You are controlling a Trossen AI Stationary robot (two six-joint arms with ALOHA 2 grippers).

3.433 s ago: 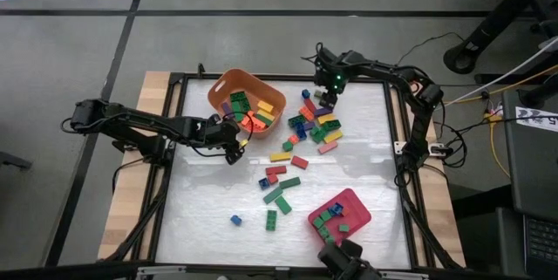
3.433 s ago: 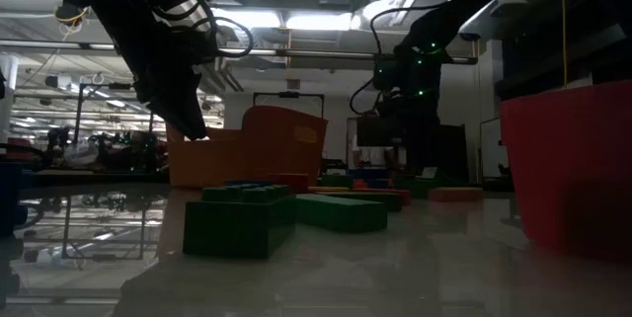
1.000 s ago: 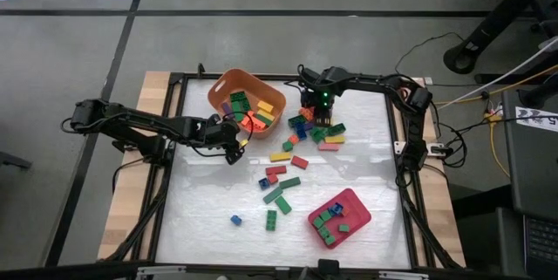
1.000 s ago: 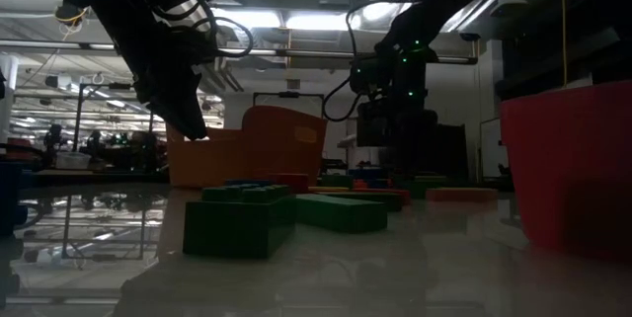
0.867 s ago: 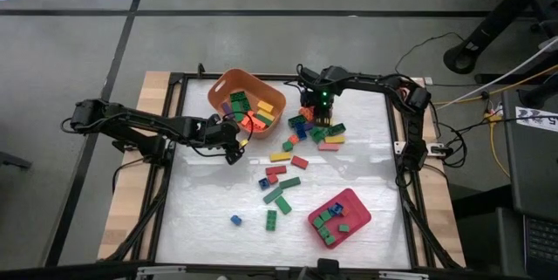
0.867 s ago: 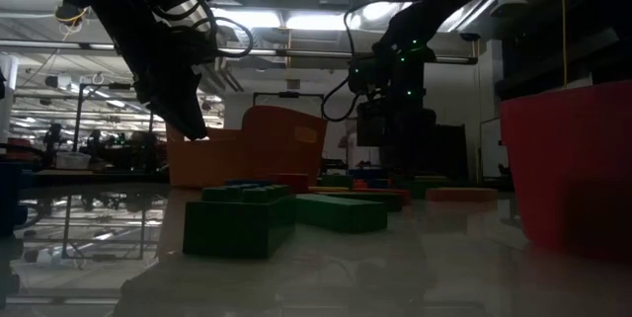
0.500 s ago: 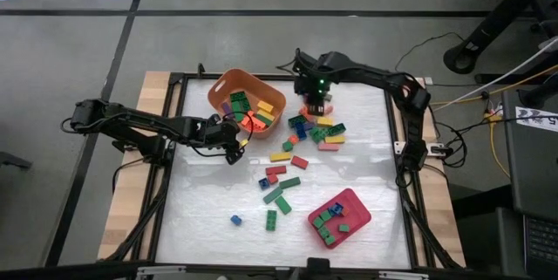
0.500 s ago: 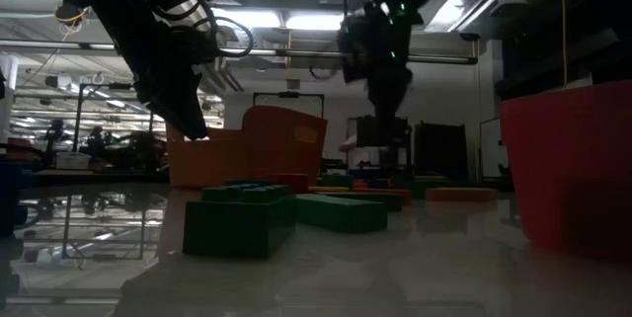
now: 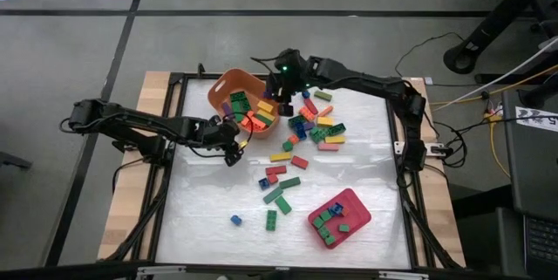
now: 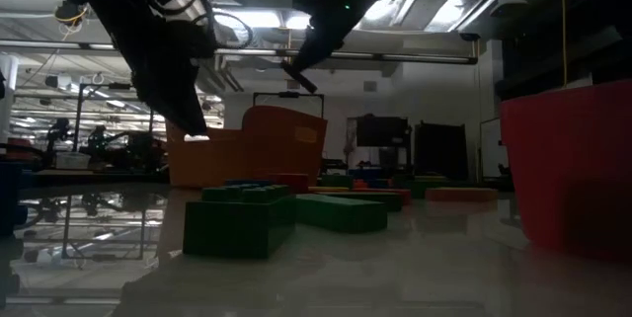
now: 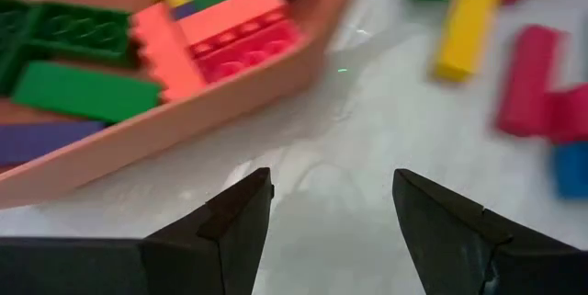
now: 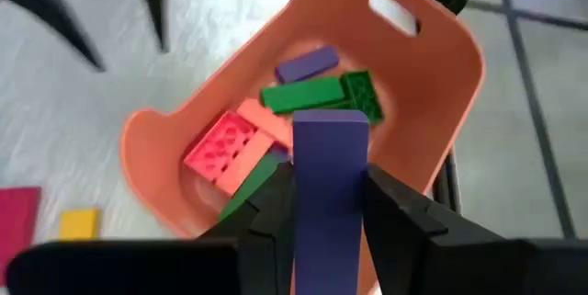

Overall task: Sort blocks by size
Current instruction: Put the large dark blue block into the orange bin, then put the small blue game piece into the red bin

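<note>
Partly hidden purple block (image 12: 329, 194) between right end effector (image 12: 328, 205) fingers.

The blocks (image 9: 316, 126) look like hard, smooth plastic with studded tops. The orange tub (image 12: 432, 65) is plastic too, with a soft sheen. The white surface (image 9: 209, 201) is glossy enough to mirror the room, and bare wood (image 9: 148, 97) shows along its edge. The tool fingers (image 11: 239, 221) look matt black.

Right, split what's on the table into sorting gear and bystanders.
Job:
- loose blocks
- purple block in the right end effector
- orange tub, already holding blocks
- red tray, holding small blocks

Lying about:
- left end effector, open beside the tub
- cables off the table
</note>
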